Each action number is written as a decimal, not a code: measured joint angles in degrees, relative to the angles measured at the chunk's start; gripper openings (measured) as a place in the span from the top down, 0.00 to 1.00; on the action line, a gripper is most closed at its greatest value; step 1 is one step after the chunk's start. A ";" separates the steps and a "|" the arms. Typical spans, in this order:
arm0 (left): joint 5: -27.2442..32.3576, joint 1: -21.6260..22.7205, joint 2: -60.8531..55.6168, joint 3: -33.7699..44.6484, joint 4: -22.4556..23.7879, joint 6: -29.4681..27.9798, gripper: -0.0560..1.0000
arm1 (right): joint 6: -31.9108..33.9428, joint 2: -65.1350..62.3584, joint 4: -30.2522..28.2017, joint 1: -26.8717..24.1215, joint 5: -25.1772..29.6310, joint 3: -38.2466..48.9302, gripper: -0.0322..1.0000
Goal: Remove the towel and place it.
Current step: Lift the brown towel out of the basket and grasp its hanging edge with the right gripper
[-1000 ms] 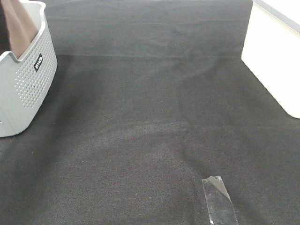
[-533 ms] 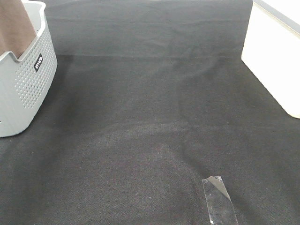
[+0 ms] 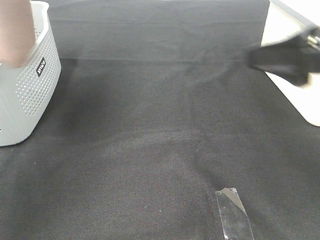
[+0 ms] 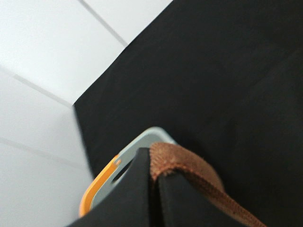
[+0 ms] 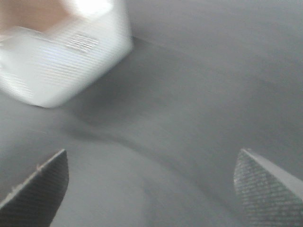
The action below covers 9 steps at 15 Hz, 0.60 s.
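The brown towel (image 3: 16,30) hangs at the far left, rising from the grey perforated basket (image 3: 27,95) past the frame's top edge. In the left wrist view my left gripper (image 4: 156,189) is shut on the towel's stitched hem (image 4: 189,168), pinched between its black fingers. The left gripper is out of the exterior view. My right gripper (image 3: 260,57) shows as a dark blur at the right, above the black cloth. In the right wrist view its fingertips stand wide apart, so my right gripper (image 5: 151,189) is open and empty. The blurred basket (image 5: 66,56) is far from it.
A white box (image 3: 295,75) stands at the right edge, just behind the right gripper. A strip of clear tape (image 3: 233,215) lies on the black table cloth (image 3: 160,130) near the front.
The right arm has swung into the exterior view from the right, blurred by motion. The towel has risen higher out of the basket and shifted slightly left.
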 joint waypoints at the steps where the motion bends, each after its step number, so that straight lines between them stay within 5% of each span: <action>1: -1.95 -1.95 0.00 0.00 -0.63 0.00 0.95 | -6.53 4.30 5.56 0.00 2.46 -1.60 0.09; 5: -4.41 -8.82 1.95 0.00 -0.63 0.23 0.95 | -22.29 17.65 16.56 0.00 7.10 -7.96 0.09; 9: -5.44 -13.64 3.72 0.00 -0.46 0.23 0.95 | -26.64 31.91 18.16 0.00 11.92 -17.59 0.09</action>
